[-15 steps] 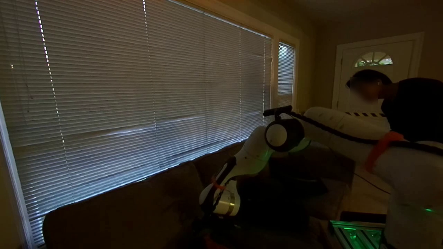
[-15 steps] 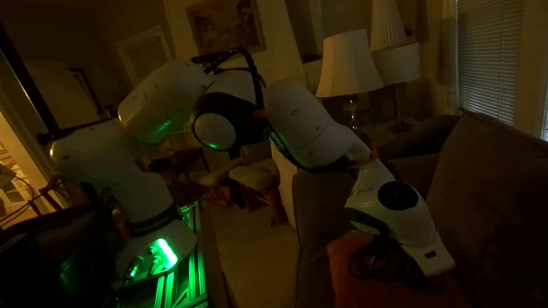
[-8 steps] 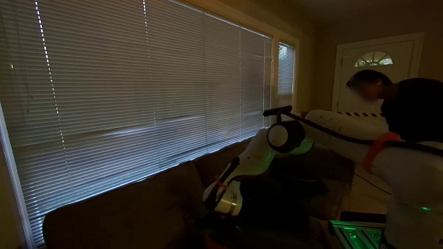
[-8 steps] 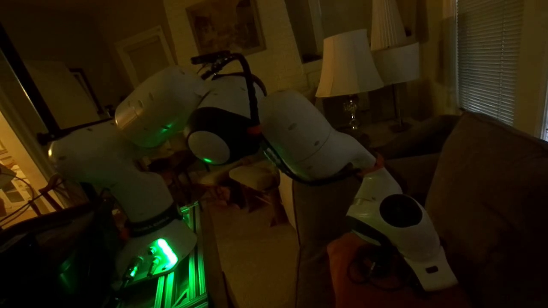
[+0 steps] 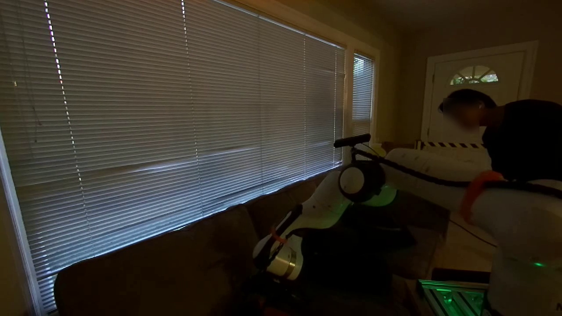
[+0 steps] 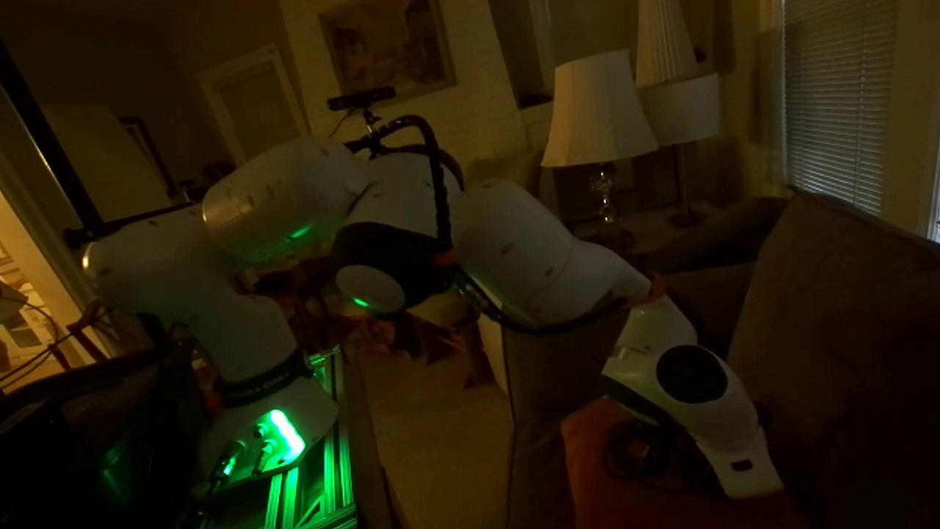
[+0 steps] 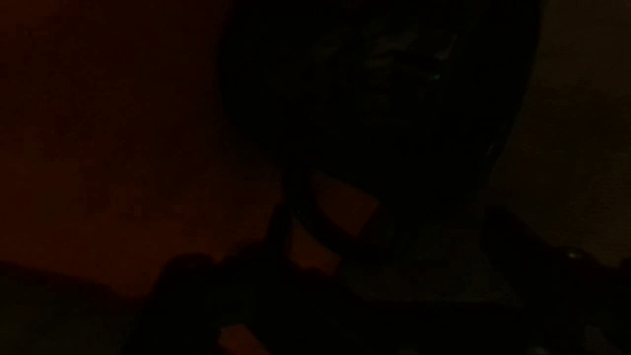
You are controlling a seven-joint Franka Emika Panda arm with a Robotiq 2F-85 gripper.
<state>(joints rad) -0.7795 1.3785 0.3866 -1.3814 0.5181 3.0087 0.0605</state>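
Just ahead of the jaws, toward the top of the wrist view: a dark rounded thing [image 7: 379, 113], too dim to identify. Curving from its lower end back toward the jaws, a loop [image 7: 318, 224] like a handle or strap, within the gap and closer to the side at the left of that view. Jaws wide apart, with no grip to be made out; contact with the loop impossible to confirm. Long axis hard to judge in such murk, probably leading away from the jaws, body far, loop near. Apparently lying across one edge of an orange cloth or cushion [image 6: 587, 455] on the brown sofa [image 5: 153, 267], beside the backrest [image 6: 830, 316]. Just a single arm [image 6: 529, 250] within reach. Compared with a second ago, elbow [image 6: 371, 286] lower in both exterior views, wrist [image 6: 692, 375] slightly lower as well, near the same orange patch.
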